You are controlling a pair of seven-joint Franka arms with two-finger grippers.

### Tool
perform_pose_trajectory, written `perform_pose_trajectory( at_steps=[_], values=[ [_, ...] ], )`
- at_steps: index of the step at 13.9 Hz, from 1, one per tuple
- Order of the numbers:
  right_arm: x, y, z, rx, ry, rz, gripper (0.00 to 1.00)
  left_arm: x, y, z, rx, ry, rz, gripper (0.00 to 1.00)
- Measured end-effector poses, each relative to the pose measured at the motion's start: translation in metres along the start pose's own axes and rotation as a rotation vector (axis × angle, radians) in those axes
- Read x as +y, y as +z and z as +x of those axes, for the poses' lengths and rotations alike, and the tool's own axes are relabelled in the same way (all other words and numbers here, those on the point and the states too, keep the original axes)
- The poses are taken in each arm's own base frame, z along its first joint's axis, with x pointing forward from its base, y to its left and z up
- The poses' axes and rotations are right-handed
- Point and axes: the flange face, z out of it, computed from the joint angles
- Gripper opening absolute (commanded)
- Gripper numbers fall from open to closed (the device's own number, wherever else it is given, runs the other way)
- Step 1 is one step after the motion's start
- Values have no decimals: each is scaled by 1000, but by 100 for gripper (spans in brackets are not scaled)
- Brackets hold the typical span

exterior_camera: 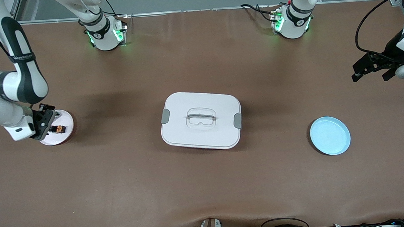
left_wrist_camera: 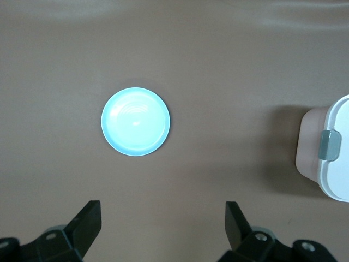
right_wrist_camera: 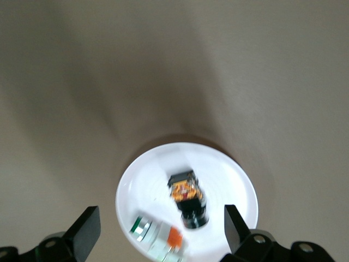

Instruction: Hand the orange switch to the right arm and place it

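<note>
The orange switch (exterior_camera: 59, 128), a tiny black block with an orange middle, lies on a small white plate (exterior_camera: 67, 121) at the right arm's end of the table. In the right wrist view the orange switch (right_wrist_camera: 187, 196) lies on the white plate (right_wrist_camera: 232, 183) beside a white-grey piece (right_wrist_camera: 158, 238) with an orange bit. My right gripper (exterior_camera: 45, 122) (right_wrist_camera: 162, 229) is open just above this plate, holding nothing. My left gripper (exterior_camera: 372, 71) (left_wrist_camera: 162, 219) is open and empty, up over the table at the left arm's end.
A white lidded box (exterior_camera: 201, 119) with grey clips stands mid-table; its edge shows in the left wrist view (left_wrist_camera: 335, 147). A light blue plate (exterior_camera: 330, 135) (left_wrist_camera: 135, 121) lies empty toward the left arm's end, nearer the front camera than the left gripper.
</note>
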Motion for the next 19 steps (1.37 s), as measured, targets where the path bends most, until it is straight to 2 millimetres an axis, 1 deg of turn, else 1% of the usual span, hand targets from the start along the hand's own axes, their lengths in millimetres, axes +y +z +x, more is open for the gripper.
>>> perform_pose_trajectory(
  at_steps=[1,3,6,7,8,10,11,13,15,17,19],
  values=[
    [0,-18,-2,-2,56,-4,100,0,1,1,-2,0,0,100],
    [-9,-53,-2,-8,171,-6,100,0,2,1,-3,0,-1,100],
    [-31,-108,11,-40,315,27,100,1,-1,2,4,2,-1,100],
    [-36,-124,14,-50,343,35,100,2,-2,2,5,3,-1,100],
    [-39,-136,16,-57,364,40,100,3,-2,2,5,5,-2,100],
    [-42,-152,21,-68,434,47,100,3,-2,2,5,7,-5,100],
    [-45,-159,27,-75,482,49,100,2,-2,2,6,5,-6,100],
    [-55,-175,48,-93,594,46,100,1,-3,2,6,4,-6,100],
    [-65,-195,67,-99,709,42,100,1,-3,2,6,4,-6,100],
    [-70,-207,73,-70,807,64,100,4,-4,2,8,12,-2,100],
    [-71,-209,73,-65,875,80,100,11,-12,3,25,36,30,100]
  ],
)
